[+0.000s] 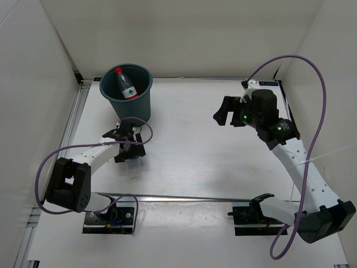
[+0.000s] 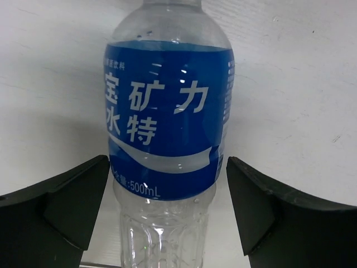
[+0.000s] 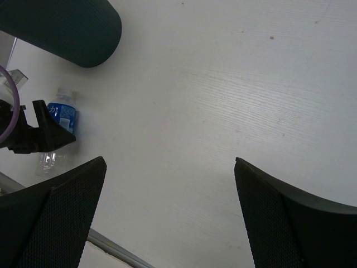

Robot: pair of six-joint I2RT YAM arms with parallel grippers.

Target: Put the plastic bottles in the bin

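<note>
A clear bottle with a blue label lies on the white table, and my left gripper stands open around it. A narrow gap shows on each side between the fingers and the bottle. From above, my left gripper hangs over that bottle, just in front of the bin. Inside the dark teal bin lies a red-labelled bottle with a red cap. My right gripper is open and empty, raised over the table's right half. Its wrist view shows the blue-labelled bottle and the bin far to the left.
White walls close the table at the back and both sides. A metal rail runs across the table just beyond the arm bases. Purple cables loop off both arms, one close to the bin's foot.
</note>
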